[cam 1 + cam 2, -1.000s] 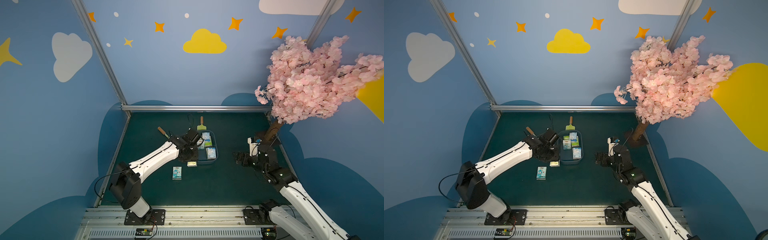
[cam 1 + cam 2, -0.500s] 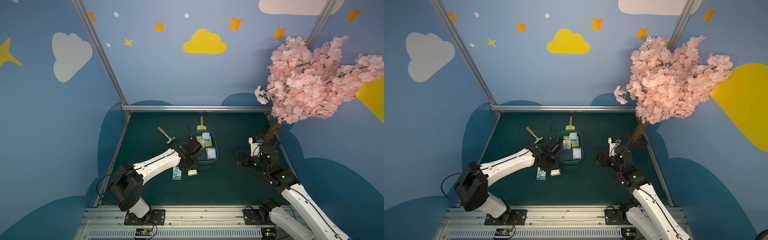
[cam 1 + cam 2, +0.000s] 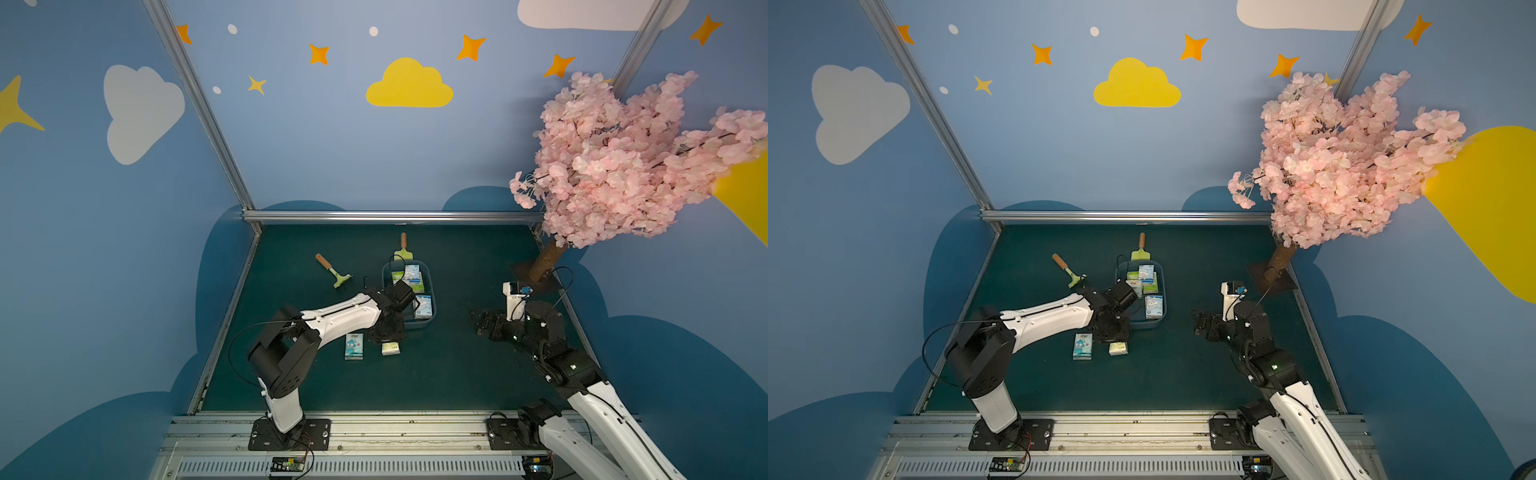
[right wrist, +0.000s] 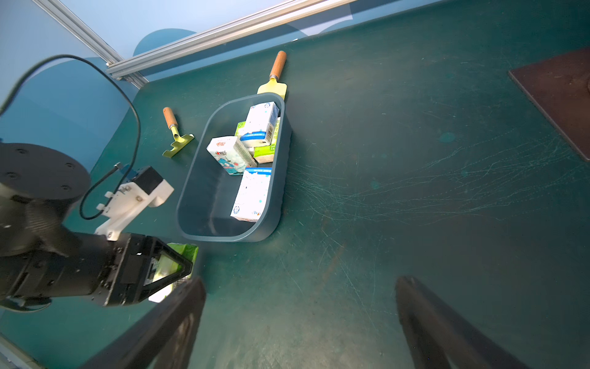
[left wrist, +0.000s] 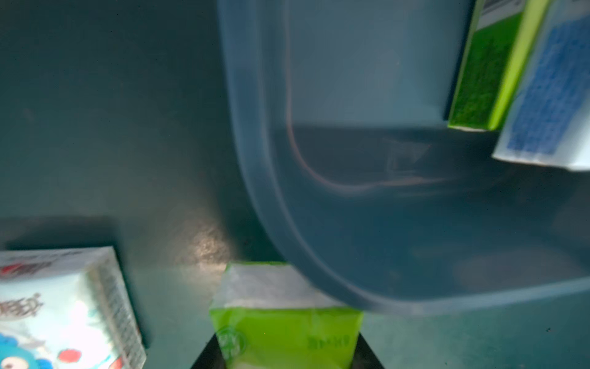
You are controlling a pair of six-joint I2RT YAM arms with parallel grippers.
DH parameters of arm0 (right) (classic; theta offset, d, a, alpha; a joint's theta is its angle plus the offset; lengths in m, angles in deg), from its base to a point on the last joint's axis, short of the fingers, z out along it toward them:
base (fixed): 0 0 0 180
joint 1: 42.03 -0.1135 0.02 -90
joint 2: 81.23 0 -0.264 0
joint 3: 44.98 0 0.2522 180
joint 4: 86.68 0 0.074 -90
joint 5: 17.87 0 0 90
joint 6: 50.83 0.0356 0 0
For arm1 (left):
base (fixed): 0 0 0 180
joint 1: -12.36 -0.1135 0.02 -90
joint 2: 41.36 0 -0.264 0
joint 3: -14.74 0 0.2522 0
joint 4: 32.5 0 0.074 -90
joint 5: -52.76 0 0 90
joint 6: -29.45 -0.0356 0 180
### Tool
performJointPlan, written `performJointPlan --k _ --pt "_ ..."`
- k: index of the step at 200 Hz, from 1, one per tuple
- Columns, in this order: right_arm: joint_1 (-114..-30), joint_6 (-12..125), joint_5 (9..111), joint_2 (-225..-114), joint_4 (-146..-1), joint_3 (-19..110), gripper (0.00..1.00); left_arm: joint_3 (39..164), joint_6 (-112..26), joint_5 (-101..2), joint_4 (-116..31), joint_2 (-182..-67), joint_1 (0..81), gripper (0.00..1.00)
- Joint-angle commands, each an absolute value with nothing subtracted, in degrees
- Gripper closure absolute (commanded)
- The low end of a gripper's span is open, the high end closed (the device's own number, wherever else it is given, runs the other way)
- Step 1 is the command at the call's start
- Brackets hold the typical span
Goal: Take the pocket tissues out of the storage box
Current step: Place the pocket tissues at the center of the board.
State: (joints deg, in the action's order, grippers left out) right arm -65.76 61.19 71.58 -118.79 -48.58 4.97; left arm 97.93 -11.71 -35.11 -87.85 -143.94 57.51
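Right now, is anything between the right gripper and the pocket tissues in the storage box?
Only the low storage box wall stands between the right gripper and the nearest pocket tissues; the left gripper, holding a green packet, is aside.

A staged robot test booth dressed like a nursery: blue walls (image 3: 332, 158) with painted clouds (image 3: 409, 85) and stars (image 3: 319, 54), artificial pink blossom tree (image 3: 623, 166) at upper right, aluminium framing (image 3: 374, 216), dark green tabletop (image 3: 436, 374)
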Motion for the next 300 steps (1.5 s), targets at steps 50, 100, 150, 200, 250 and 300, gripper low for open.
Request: performJointPlan --k 50,100,150,200,250,300 --pt "-65.5 59.9 72.6 -118.4 -47.3 4.6 0.02 100.3 -13.3 -36.1 -89.8 -147.9 57.9 0.52" --pt "-65.4 59.8 72.5 -119.2 -47.6 4.6 0.02 100.9 -13.3 -36.8 -90.3 -149.4 58.1 0.48" --pt "-65.4 59.8 72.6 -118.9 -47.5 4.7 0.02 101.5 -13.0 -36.4 -91.3 -149.2 58.1 0.4" --pt "-65.3 59.6 72.5 -119.2 -46.7 5.7 0.02 101.8 -13.0 -35.3 -92.1 -146.4 58.1 0.36" --pt "-65.3 59.7 72.6 -122.8 -43.0 10.5 0.02 102.0 -13.0 -33.8 -93.0 -141.6 58.0 0.25" --pt "-65.3 59.0 70.6 -129.0 -39.5 16.3 0.02 101.6 -13.2 -31.0 -93.1 -135.1 57.5 0.17"
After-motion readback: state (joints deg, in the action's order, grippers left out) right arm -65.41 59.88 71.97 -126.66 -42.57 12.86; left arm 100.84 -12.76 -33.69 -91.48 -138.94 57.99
